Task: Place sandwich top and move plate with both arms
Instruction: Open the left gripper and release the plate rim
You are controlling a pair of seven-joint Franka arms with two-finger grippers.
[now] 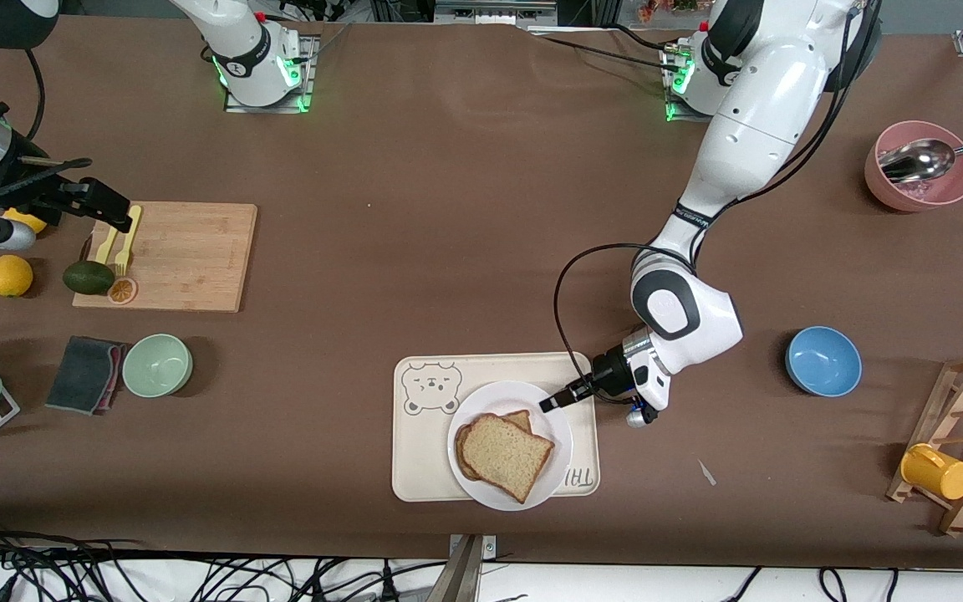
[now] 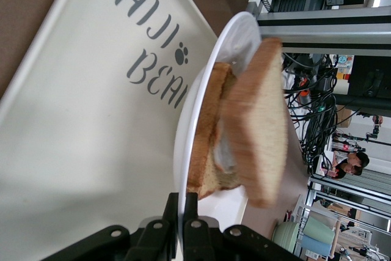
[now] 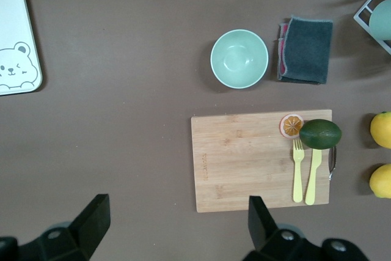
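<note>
Brown table, cream bear tray (image 1: 415,468). Sandwich top (image 1: 505,456) seated. Left gripper (image 1: 550,404) clamped on plate (image 1: 552,431) rim; lift level. Right gripper (image 3: 174,224) agape over cutting board (image 1: 189,251), must take plate's free edge.

Bright even light; soft shadows; bread perhaps blurred.

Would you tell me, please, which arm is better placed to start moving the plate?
The left. Its tool is already shut on the plate rim, with the sandwich top in place. The right tool hangs open over the cutting board.
</note>
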